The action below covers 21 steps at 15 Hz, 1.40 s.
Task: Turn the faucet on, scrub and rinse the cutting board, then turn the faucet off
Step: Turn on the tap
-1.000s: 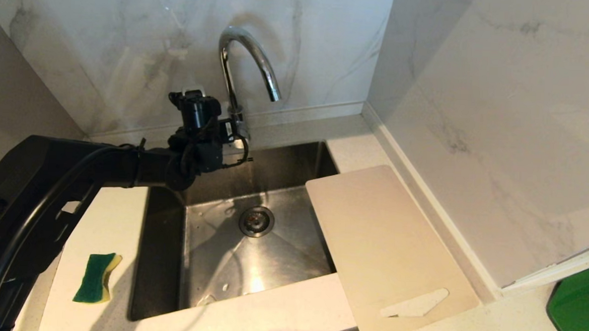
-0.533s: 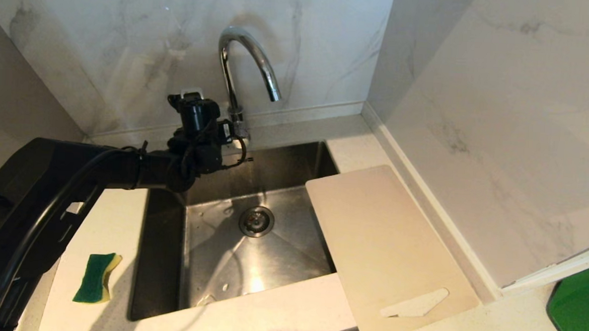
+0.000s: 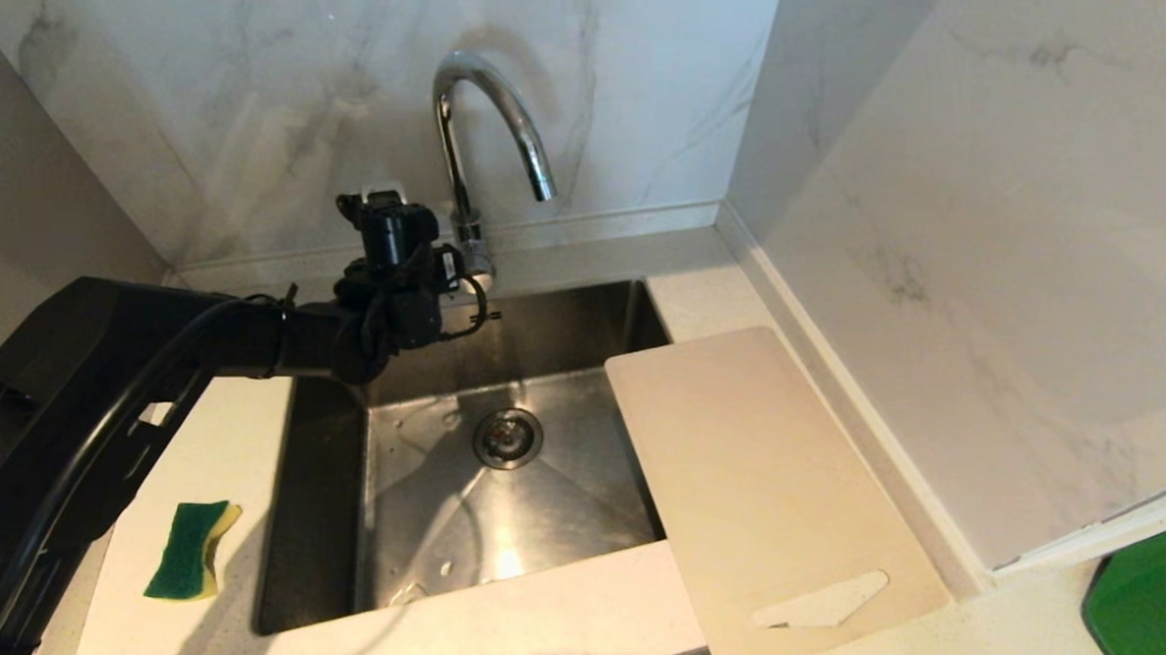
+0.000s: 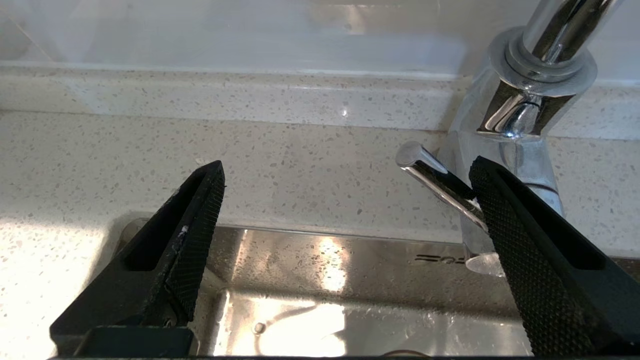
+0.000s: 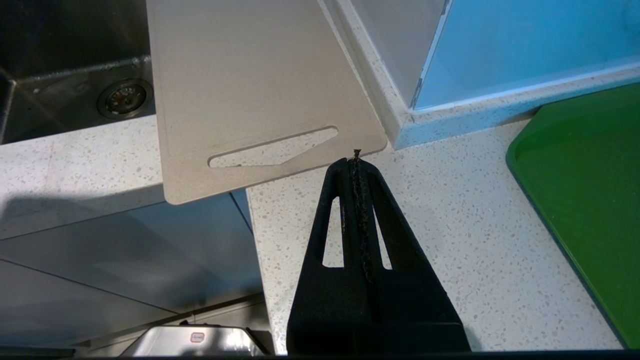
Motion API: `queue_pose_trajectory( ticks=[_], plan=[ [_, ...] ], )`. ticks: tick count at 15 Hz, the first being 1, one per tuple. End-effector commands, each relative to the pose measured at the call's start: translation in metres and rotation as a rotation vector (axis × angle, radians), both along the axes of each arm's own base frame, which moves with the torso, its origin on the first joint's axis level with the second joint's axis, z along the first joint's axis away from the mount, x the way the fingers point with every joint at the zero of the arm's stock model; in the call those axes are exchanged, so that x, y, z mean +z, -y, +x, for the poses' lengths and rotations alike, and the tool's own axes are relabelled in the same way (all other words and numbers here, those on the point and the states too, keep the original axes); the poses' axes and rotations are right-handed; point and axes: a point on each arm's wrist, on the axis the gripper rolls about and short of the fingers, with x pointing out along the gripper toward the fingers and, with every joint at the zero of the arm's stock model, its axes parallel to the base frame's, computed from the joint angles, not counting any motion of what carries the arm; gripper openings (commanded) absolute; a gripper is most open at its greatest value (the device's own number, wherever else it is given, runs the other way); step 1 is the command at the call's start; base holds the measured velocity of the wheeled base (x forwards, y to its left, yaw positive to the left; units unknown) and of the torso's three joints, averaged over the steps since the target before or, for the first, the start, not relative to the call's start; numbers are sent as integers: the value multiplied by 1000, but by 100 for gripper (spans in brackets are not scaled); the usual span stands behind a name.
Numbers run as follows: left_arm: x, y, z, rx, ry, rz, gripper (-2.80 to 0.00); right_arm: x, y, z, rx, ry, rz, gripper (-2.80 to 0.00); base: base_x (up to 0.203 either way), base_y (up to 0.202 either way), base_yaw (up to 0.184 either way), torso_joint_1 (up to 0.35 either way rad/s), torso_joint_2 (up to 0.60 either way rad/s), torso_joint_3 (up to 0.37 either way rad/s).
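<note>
The chrome faucet arches over the back of the sink. Its thin lever sticks out sideways from the base. My left gripper is open beside that base, over the sink's back rim. In the left wrist view the gripper has the lever between its fingers, close against one fingertip; contact is unclear. No water runs from the spout. The pale beige cutting board lies flat across the sink's right edge and the counter. My right gripper is shut and empty, just short of the board's handle end.
A green and yellow sponge lies on the counter left of the steel sink. The drain sits mid-basin. A green tray is at the far right. Marble walls close in behind and to the right.
The left arm has crept slightly lower and closer to the faucet's base. The board, sponge and right gripper have not moved.
</note>
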Motion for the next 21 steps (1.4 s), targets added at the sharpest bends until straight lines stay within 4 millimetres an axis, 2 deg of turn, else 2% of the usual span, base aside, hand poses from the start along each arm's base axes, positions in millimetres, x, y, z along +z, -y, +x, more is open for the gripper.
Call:
queue_pose_trajectory(
  ticks=[1,21],
  plan=[
    [-1,0,0,5,-1,-1,0,0,0,0,0,0,0,-280,0,0,0,0,0,0],
    [-10,1,-4,40,-56,5,0,0,0,0,1,0,0,-280,0,0,0,0,0,0]
  ],
)
